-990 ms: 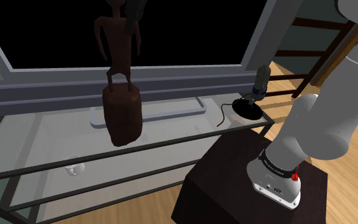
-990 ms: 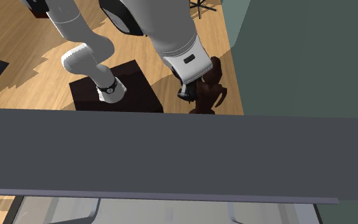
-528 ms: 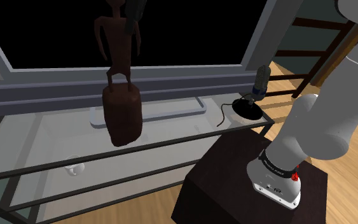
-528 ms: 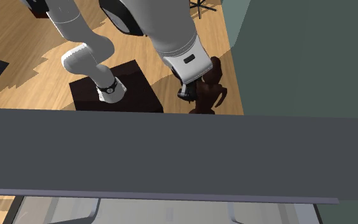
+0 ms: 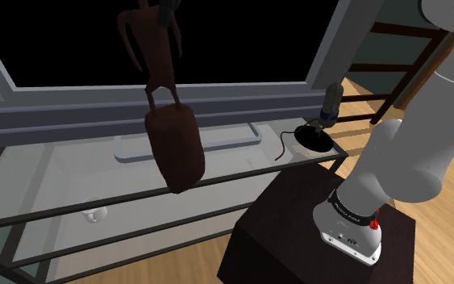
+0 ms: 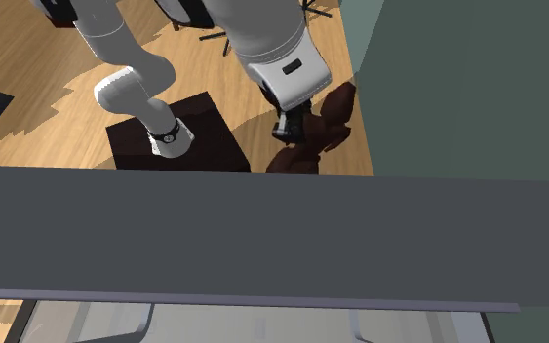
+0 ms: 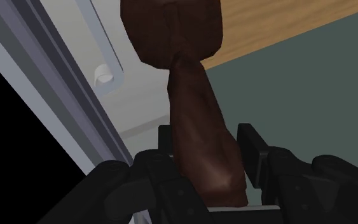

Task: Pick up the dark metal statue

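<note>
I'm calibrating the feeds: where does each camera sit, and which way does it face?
Shoulder: beside the stand, looking across the table to the window frame; arm shows.
Second exterior: high above, looking down past a grey beam; arm and gripper show.
Wrist: on the hand, looking along the fingers.
All share the clasped statue.

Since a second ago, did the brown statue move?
Yes. The statue tilted, its base swinging toward the shoulder view's right along the white tray behind it.
</note>
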Robot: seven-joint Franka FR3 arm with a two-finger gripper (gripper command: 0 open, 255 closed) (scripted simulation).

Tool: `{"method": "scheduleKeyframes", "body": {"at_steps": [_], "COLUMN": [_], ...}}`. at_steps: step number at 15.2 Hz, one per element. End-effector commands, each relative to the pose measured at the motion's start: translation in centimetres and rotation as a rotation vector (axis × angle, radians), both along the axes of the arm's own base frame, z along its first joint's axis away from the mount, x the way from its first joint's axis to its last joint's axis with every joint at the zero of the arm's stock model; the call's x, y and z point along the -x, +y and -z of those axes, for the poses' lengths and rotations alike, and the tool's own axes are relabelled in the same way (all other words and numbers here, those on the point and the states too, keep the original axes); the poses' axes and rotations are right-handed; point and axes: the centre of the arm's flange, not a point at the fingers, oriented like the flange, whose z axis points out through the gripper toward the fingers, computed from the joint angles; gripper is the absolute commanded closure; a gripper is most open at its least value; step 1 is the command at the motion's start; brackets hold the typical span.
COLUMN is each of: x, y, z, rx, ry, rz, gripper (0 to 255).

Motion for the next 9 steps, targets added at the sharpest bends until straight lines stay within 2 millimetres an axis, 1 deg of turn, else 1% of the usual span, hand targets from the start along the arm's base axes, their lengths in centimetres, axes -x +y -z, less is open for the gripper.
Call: {"method": "scheduleKeyframes", "body": {"at_steps": [1, 7, 9], "x": [0.0, 0.0, 0.0], "y": [0.1, 0.1, 0.1], "z": [-1.3, -4.5, -4.5], "rx": [-0.002, -0.002, -0.002], "ry": [-0.005, -0.005, -0.005], "rz": [0.0, 0.0, 0.0], "gripper": [255, 255, 255]}}
